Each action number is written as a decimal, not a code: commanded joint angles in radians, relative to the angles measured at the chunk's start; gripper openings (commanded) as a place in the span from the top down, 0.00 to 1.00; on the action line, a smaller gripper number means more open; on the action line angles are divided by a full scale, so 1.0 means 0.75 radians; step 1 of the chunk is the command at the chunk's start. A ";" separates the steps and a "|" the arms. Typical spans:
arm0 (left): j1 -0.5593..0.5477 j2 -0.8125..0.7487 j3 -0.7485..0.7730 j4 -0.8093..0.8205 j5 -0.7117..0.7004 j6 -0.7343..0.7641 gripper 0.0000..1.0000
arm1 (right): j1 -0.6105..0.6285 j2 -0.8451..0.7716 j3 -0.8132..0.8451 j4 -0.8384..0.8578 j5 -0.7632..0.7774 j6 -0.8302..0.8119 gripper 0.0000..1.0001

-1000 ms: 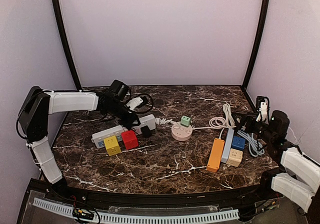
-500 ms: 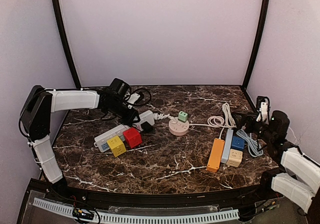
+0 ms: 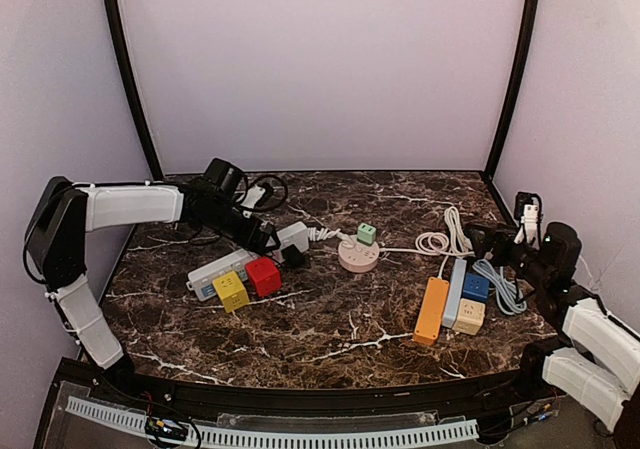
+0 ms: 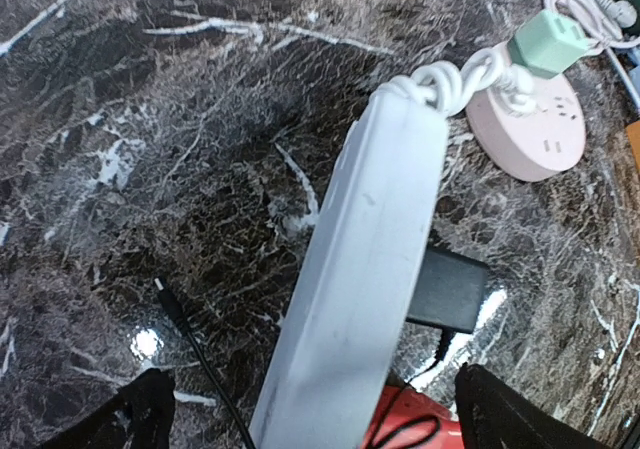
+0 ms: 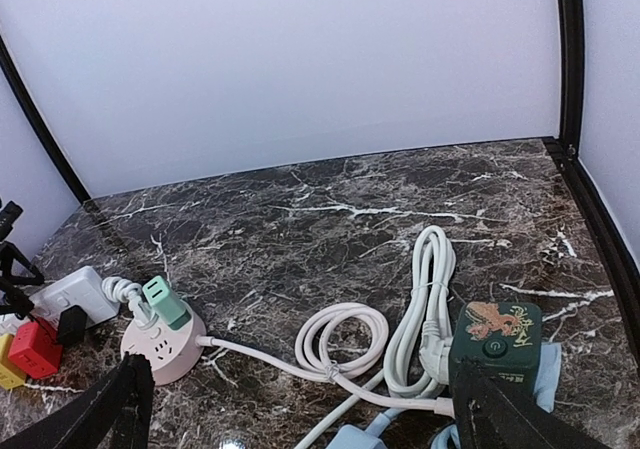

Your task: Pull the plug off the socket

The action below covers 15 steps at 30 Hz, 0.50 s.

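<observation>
Left gripper (image 4: 318,421) is spread astride the power strip (image 4: 372,259); strip axis runs forward; black plug (image 4: 446,289) projects from its right side.

White-shelled left arm (image 3: 135,205) and right arm (image 3: 600,331), black joints, black left gripper (image 3: 262,237)

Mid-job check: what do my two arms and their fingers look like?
The left arm and right arm match: white shells on the links, black joints, black wrist housings. The left fingers and right fingers are matte black, rough-textured, with rounded tips. No markings show.
</observation>
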 commanded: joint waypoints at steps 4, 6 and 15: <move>0.000 -0.471 -0.234 0.045 -0.020 -0.070 0.01 | 0.011 -0.059 -0.004 -0.035 0.027 -0.009 0.01; 0.000 -0.589 -0.316 -0.035 -0.067 -0.105 0.01 | 0.012 -0.076 -0.006 -0.044 0.035 -0.010 0.01; 0.033 -0.874 -0.605 -0.291 -0.380 -0.255 0.01 | 0.011 -0.073 -0.004 -0.046 0.030 -0.007 0.01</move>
